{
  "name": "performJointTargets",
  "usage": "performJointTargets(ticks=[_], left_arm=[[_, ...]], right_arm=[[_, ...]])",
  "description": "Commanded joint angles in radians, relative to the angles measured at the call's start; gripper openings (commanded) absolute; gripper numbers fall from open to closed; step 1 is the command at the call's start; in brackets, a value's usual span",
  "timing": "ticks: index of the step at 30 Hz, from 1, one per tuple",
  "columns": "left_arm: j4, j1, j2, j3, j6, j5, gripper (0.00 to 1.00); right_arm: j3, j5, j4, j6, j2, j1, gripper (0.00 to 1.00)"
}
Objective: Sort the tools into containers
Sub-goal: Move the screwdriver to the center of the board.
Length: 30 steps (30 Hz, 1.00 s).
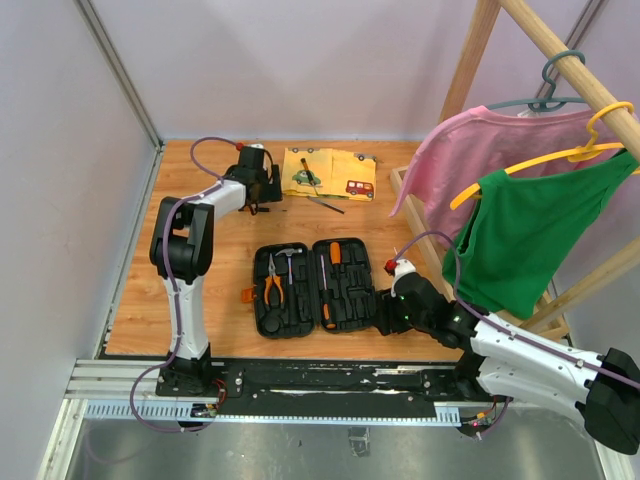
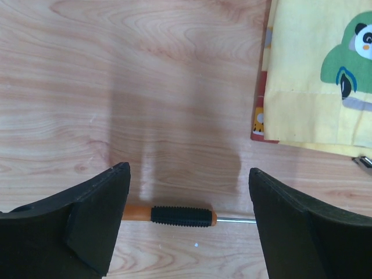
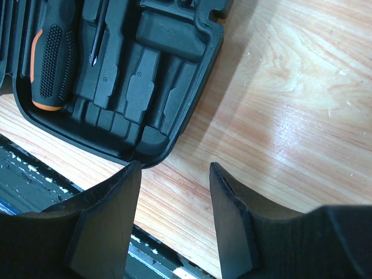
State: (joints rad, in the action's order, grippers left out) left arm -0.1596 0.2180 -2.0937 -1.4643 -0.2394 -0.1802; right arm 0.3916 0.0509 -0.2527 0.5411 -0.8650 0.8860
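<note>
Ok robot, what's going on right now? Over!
Left gripper open, above orange-and-black screwdriver on table. Right gripper open, empty, at tool case corner. Yellow cloth nearby, not blocking.

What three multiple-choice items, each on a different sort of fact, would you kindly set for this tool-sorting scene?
1. The black plastic clamshell tool case is:
A) shut and latched
B) lying open
C) standing on its edge

2. The orange-and-black-handled screwdriver below the left gripper lies:
A) on a metal tray
B) in the case
C) on the bare wooden table

3. The handles of the pliers in the case are:
A) orange
B) blue
C) green

Answers:
1. B, as both halves lie flat with their moulded slots facing up.
2. C, as wood grain shows all around it in the left wrist view.
3. A, as the top view shows two orange handles in the case's left half.
</note>
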Motion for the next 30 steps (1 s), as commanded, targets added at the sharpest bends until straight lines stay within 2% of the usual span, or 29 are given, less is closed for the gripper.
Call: performJointTargets(ticks=[1, 12, 22, 30], left_arm=[[-0.012, -0.006, -0.007, 0.007, 0.016, 0.052, 0.88], [-0.05, -0.015, -0.019, 0.017, 0.02, 0.125, 0.92], [-0.016, -0.053, 0.017, 0.112, -0.018, 0.233, 0.94], [-0.016, -0.057, 0.061, 0.193, -0.023, 0.214, 0.94]], right_arm=[[0.014, -0.013, -0.01, -0.012, -0.002, -0.02, 0.52], [0.02, -0.025, -0.024, -0.009, 0.006, -0.022, 0.52], [0.025, -0.035, -0.031, -0.003, 0.008, -0.021, 0.53], [0.023, -0.041, -0.038, 0.009, 0.017, -0.021, 0.53]])
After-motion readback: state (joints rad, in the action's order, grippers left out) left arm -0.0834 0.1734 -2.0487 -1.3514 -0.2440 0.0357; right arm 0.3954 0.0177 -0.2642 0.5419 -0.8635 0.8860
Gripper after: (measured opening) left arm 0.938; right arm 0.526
